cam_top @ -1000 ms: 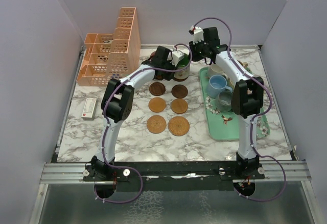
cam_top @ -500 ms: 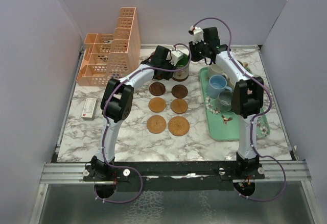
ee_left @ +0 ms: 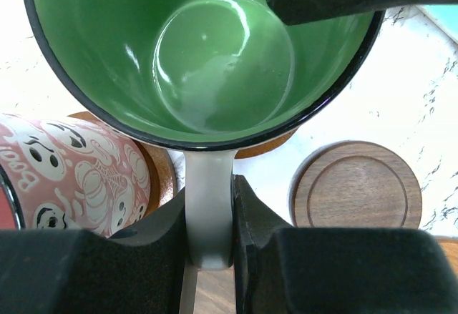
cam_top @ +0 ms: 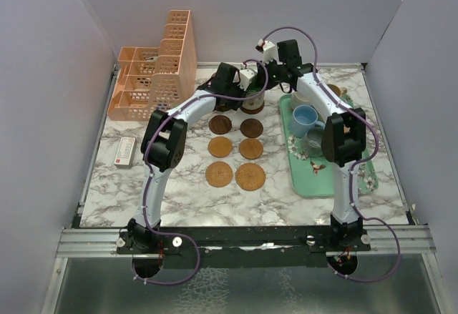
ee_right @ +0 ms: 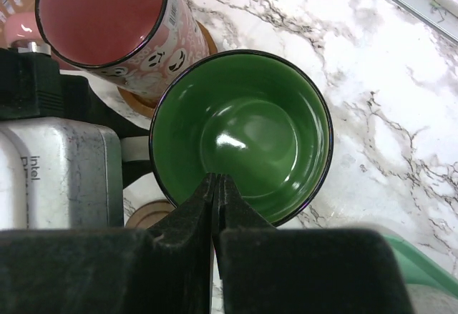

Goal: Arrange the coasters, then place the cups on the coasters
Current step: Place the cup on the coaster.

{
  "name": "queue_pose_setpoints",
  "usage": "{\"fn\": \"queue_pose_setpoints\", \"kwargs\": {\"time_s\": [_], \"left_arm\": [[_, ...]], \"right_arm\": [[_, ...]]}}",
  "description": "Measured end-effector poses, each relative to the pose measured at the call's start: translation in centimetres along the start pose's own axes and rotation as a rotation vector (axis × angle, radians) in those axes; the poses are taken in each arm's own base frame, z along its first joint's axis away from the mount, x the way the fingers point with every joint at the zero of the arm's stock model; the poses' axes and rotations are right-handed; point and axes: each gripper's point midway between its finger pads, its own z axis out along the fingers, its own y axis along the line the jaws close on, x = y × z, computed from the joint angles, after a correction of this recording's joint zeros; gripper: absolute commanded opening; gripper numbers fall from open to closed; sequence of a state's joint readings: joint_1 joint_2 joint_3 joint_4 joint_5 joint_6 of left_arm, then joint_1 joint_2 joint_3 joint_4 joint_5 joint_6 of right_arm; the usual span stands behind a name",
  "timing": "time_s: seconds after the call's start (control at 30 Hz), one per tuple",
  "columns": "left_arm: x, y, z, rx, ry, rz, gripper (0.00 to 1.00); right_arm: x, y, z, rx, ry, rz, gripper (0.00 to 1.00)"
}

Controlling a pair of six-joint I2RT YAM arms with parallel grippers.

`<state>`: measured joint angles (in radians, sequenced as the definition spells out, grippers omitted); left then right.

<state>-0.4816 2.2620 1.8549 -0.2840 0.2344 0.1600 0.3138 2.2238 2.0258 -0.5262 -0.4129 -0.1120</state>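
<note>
Leftward is where the right arm has swung over the last second, so that the right tool now hangs over the green-lined ceramic mug at the far middle of the marble worktop. Its fingers are nearly closed with nothing to be seen between them, tips at the mug's rim; whether they touch it I cannot tell. The left tool is clamped on that mug's pale handle. Under the mug shows the edge of an orange-brown round coaster; whether the mug rests on it cannot be told. Just left of it stands a ghost-patterned mug with a red inside, on a second orange-brown coaster. On the near side of both mugs, six more round brown coasters lie in two columns. On the mint-green floral tray at the right stand a blue-lined mug and a grey-lined mug.
</note>
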Motion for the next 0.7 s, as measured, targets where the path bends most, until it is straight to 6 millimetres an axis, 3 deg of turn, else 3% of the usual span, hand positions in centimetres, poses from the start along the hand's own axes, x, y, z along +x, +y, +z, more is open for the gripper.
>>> {"fn": "queue_pose_setpoints", "kwargs": {"time_s": [0.37,0.7], "left_arm": [[0.06,-0.01,0.14,0.0,-0.006,0.002,0.16],[0.0,-0.07,0.5,0.0,-0.027,0.007,0.34]], "right_arm": [[0.13,0.05,-0.03,-0.004,0.004,0.002,0.02],[0.56,0.41,-0.29,-0.018,0.024,0.006,0.09]]}}
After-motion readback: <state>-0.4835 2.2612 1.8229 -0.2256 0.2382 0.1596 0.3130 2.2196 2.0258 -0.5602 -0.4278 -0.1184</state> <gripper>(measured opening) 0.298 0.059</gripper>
